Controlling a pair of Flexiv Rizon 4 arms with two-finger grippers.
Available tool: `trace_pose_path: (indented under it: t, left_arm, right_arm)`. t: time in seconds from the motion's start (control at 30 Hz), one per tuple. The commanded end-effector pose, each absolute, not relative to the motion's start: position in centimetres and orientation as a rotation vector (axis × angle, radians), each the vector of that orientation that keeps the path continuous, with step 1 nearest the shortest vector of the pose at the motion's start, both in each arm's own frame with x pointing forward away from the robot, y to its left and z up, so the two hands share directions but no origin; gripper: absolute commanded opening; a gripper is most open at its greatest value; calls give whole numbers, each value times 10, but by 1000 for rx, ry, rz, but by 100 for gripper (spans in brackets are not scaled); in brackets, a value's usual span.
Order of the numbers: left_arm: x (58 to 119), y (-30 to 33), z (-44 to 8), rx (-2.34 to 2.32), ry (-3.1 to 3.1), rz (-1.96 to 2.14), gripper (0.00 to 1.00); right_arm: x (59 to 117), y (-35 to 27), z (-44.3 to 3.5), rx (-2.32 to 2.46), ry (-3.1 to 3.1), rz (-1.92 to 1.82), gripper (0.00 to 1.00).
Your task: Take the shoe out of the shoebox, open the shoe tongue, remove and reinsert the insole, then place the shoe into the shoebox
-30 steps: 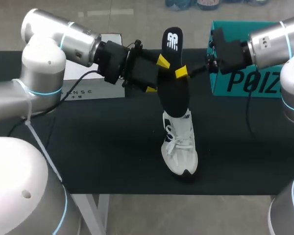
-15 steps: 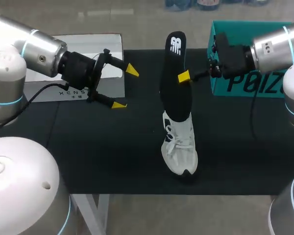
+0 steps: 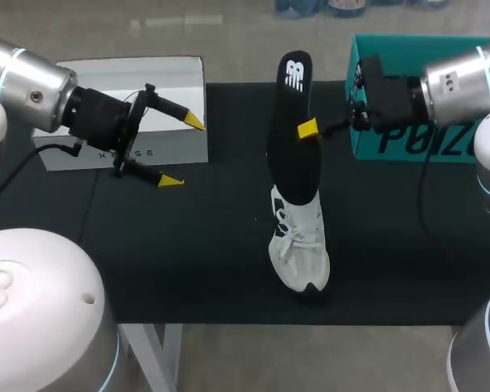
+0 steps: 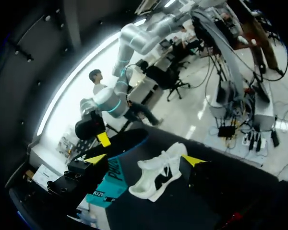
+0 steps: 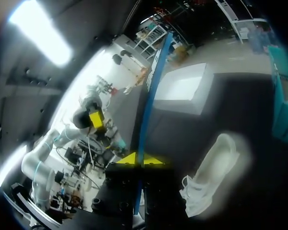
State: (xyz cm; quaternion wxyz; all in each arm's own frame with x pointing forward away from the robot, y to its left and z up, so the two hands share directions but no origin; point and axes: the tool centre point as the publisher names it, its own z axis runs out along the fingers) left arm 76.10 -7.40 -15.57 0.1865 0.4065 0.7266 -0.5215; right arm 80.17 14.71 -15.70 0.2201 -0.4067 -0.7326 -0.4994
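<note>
Sneaker (image 3: 300,245) stood free on the black table mat (image 3: 188,245), toe toward the robot, below both sets of jaws and held by neither. The left gripper (image 3: 183,151) hung wide open and empty beside the white box (image 3: 131,82). In its wrist view the sneaker lay ahead of its spread fingers, well apart from them. The black insole (image 3: 292,139) was held roughly flat in the air, well above the sneaker and clear of its collar. The right gripper (image 3: 305,129) was closed on the insole partway along, pinching the thin edge between its yellow tips, with the teal shoebox (image 3: 441,49) behind it. The danger lay in that single pinch. The long insole could swivel or slip in the jaws. A downward push could buckle it or tip the sneaker over, since nothing braced the sneaker.
</note>
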Motion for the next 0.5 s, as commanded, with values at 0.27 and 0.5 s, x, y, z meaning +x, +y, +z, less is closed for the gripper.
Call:
trace_pose_path:
  t: [0.27, 0.5]
  left_arm:
    - [736, -39, -142, 1027, 2095, -1335, 100]
    - [735, -41, -143, 1035, 2092, -1346, 100]
  right_arm:
    - [804, 155, -158, -1100, -2036, -1367, 0]
    - [804, 156, -157, -1121, -2046, -1337, 0]
